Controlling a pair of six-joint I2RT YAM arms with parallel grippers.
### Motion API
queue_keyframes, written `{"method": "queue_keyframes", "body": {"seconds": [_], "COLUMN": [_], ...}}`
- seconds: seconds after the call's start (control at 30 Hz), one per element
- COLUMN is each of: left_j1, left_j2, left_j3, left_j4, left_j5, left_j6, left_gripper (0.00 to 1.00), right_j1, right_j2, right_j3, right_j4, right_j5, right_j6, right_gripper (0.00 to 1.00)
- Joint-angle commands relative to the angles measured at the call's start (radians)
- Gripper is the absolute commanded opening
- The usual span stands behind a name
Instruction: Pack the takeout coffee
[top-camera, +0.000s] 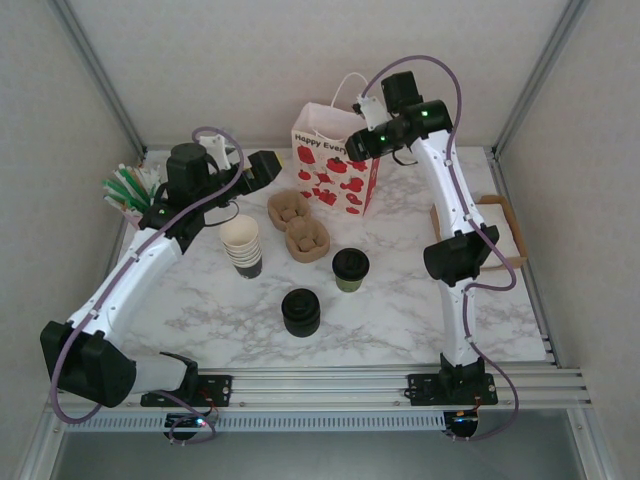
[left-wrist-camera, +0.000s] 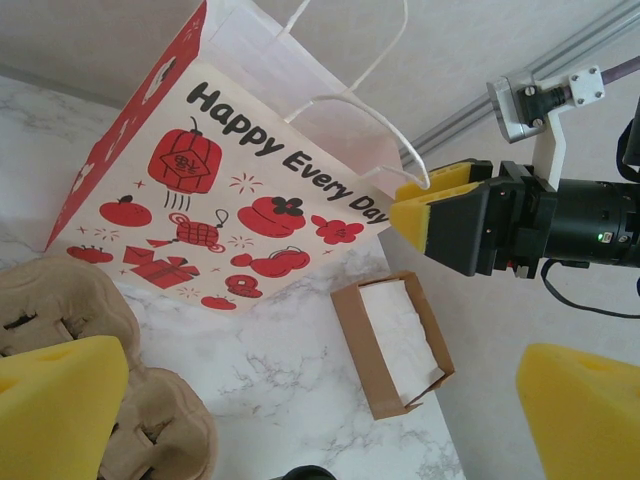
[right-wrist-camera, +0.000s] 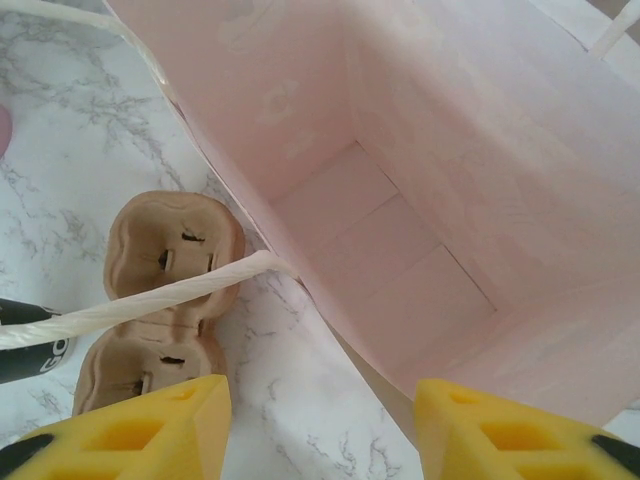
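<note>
- Counted one takeout coffee, upright near the surface's middle, touched by nothing.
- Counted one red-printed paper bag at the far edge, with one two-well pulp carrier just beside it.
- Noted one stack of lidless cups and one stack of black lids.
- Found left gripper spread wide, empty.
- Found right gripper above the bag's mouth, pads apart, clamping nothing.

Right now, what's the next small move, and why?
Probably close the right gripper on the bag, whose near wall runs between its parted fingers, to steady it. The takeout coffee stands on the table, and the left gripper is open and empty.
</note>
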Motion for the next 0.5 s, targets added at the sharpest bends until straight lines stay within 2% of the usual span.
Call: {"method": "queue_keyframes", "body": {"seconds": [0.0,0.47], "left_j1": [0.008,0.01], "left_j2": [-0.032,-0.035], "left_j3": [-0.006,-0.003], "left_j4": [-0.007,-0.008], "left_j5": [0.014,0.014], "left_j6": [0.007,0.008], "left_gripper": [1.0,1.0], "right_j1": [0.01,0.012], "right_j2": [-0.014,-0.007], "right_j3": [0.032,0.02], "right_j4": [0.003,0.03], "right_j5": [0.002,0.032], "right_j6": [-0.017,-0.037], "right_gripper": [0.52,0.5]}}
